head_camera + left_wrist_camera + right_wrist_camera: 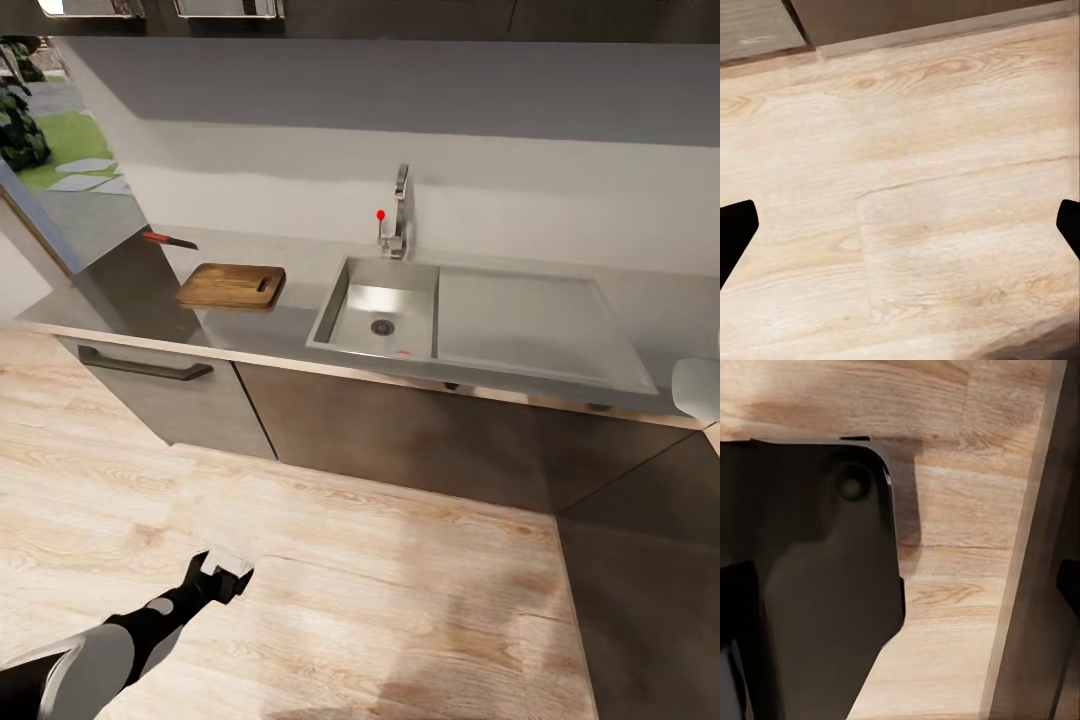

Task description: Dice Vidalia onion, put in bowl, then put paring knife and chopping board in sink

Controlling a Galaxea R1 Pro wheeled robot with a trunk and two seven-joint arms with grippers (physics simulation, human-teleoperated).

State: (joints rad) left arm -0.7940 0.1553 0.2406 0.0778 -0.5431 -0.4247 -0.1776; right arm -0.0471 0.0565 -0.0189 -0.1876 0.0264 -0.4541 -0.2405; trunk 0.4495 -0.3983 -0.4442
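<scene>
While robot stands back from counter, nothing done yet. Landmark: sink [385, 312]. Far left of sink: paring knife [168, 238], red handle, on countertop [300, 330]. Just left of sink: chopping board [232, 285], bare. Onion w/ red speck [404, 352] at basin front? Can't tell. Bowl [697, 388] far right. Left gripper [228, 573] low over floor, fingers [736, 229] apart, empty; right claw state: can't tell. All steps left.

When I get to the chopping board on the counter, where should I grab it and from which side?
Probably by its right end. The chopping board lies flat on the countertop, left of the sink, and its slot handle sits at the end nearest the sink. Come from above on that side and pinch the strip between slot and edge; the left gripper hangs low over the floor, fingers spread.
</scene>
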